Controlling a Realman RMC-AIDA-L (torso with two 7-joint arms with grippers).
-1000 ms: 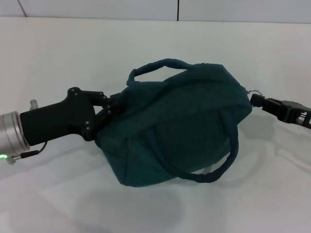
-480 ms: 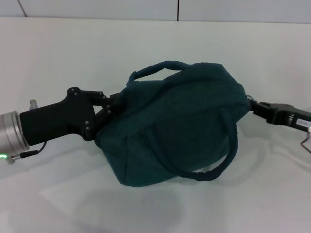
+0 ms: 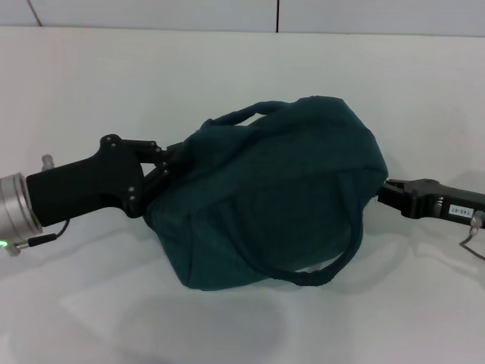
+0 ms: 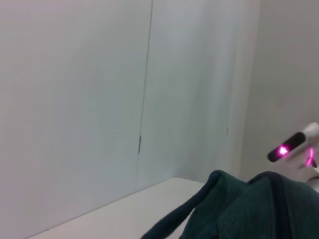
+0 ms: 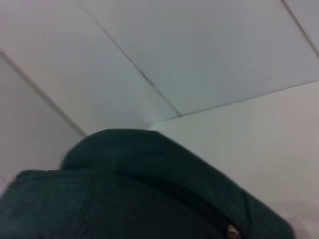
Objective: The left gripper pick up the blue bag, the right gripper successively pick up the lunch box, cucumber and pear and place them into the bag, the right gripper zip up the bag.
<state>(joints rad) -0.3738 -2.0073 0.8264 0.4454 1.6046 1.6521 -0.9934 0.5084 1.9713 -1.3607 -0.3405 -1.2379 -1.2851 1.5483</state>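
The blue bag (image 3: 273, 189) lies bulging on the white table (image 3: 91, 83) with its top closed. One loop handle (image 3: 337, 262) hangs toward the front and the other (image 3: 242, 115) lies across the far side. My left gripper (image 3: 168, 168) is shut on the bag's left end. My right gripper (image 3: 385, 195), with its white label, touches the bag's right end low down. The bag's fabric shows in the left wrist view (image 4: 249, 209) and the right wrist view (image 5: 124, 189). The lunch box, cucumber and pear are out of view.
Bare white table surrounds the bag on all sides. A pale panelled wall (image 3: 151, 14) stands along the table's back edge. A small device with a magenta light (image 4: 286, 148) shows in the left wrist view.
The right gripper has dropped lower and moved in against the bag's right end. The zipper's ring pull no longer shows. The bag has sagged and turned slightly. The left gripper kept its hold.
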